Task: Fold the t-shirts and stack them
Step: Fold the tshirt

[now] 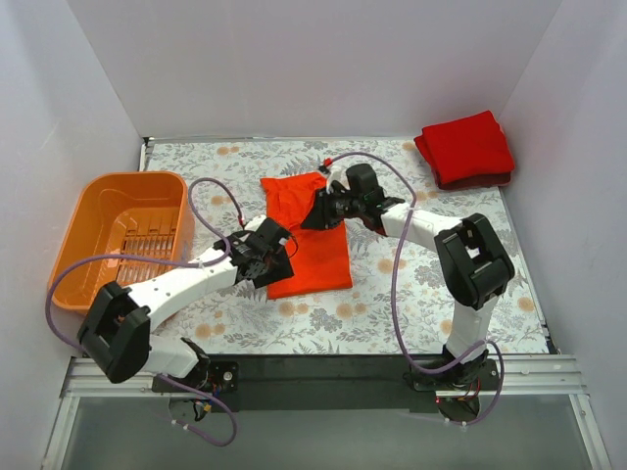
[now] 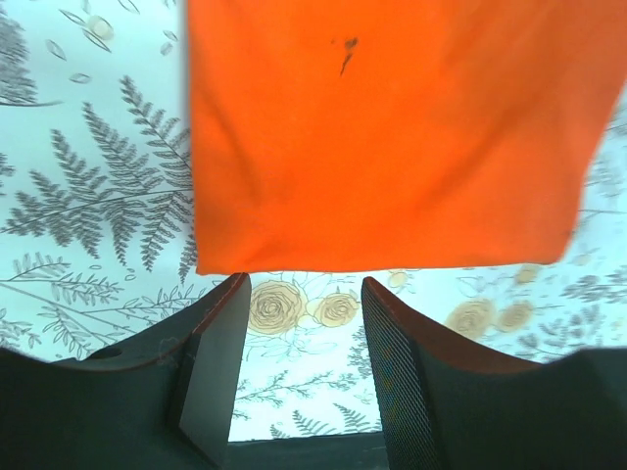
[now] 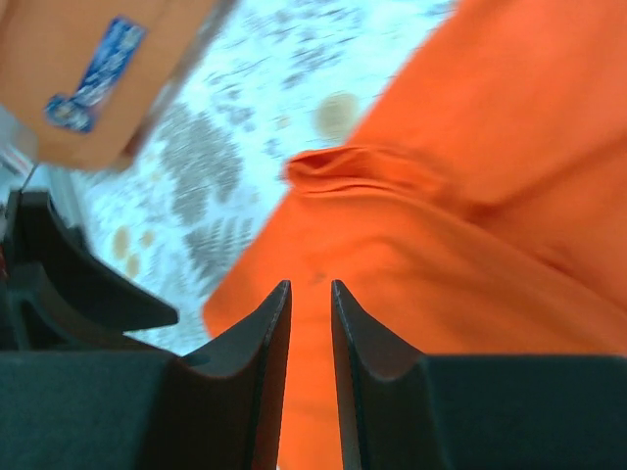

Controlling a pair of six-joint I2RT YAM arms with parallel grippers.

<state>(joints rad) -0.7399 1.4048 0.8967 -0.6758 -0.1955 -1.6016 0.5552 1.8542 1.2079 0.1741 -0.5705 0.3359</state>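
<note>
At the left hand (image 2: 304, 284): released, nothing between the fingers but flowered desk (image 2: 98, 196). Just beyond its fingertips, the near hem of the orange-red t-shirt (image 2: 382, 147), flat on the desk. At the right hand (image 3: 311, 286): nearly clenched, raised over the same shirt's bunched far part; pinching cloth or not, cannot tell. Well apart to that hand's right, the deeper red t-shirt (image 1: 468, 147), folded. Left of the left hand, an orange basket (image 1: 103, 196).

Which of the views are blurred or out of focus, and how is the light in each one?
Top external: sharp, with even light and only soft shadows. Left wrist: the orange-red t-shirt is slightly soft at its right edge; the left pincer is dark. Right wrist: the basket and the floral table are blurred; the right pincer is sharp.
</note>
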